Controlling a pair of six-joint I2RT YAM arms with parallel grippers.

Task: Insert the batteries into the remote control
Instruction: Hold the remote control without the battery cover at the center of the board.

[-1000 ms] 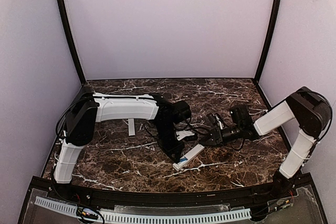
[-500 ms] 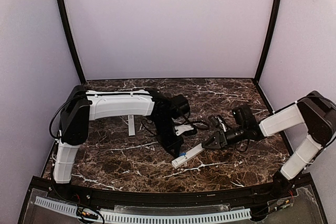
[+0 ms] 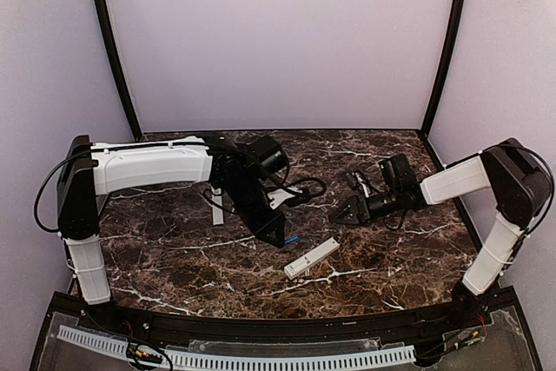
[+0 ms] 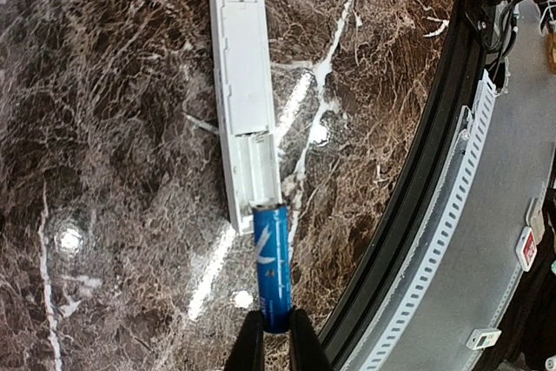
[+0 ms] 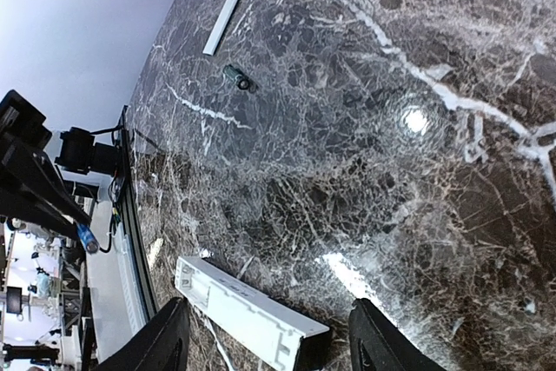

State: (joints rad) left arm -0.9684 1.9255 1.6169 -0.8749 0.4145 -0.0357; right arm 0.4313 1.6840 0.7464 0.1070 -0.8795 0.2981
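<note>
A blue battery [image 4: 271, 262] is clamped by its rear end between the left fingers [image 4: 249, 347], which are drawn together on it so that most of its length juts forward at the bottom centre of the left wrist view. The remote control [image 4: 246, 102] is laid flat on the counter [image 4: 113, 215], back upward, running from the upper centre of that view down to the battery's tip. Its open battery bay [image 4: 257, 167] is seen at the lower end. In the overhead view the battery is shown just up and left of the remote's near end with a strip of counter between them, so contact is judged not yet made. The right fingers [image 5: 167, 343] are spread apart and nothing is held by them; the remote is seen low in that view, lying on the counter. The battery is judged small, rigid, smooth and fairly dense, so it is likely to swivel or slip if pinched off-centre. A hold across its round body suits tipping one end into the bay. The remote is judged light, stiff plastic that is easily skated across the polished marble. It is best pinned across its narrow width, away from the bay, while the battery is pressed home.
</note>
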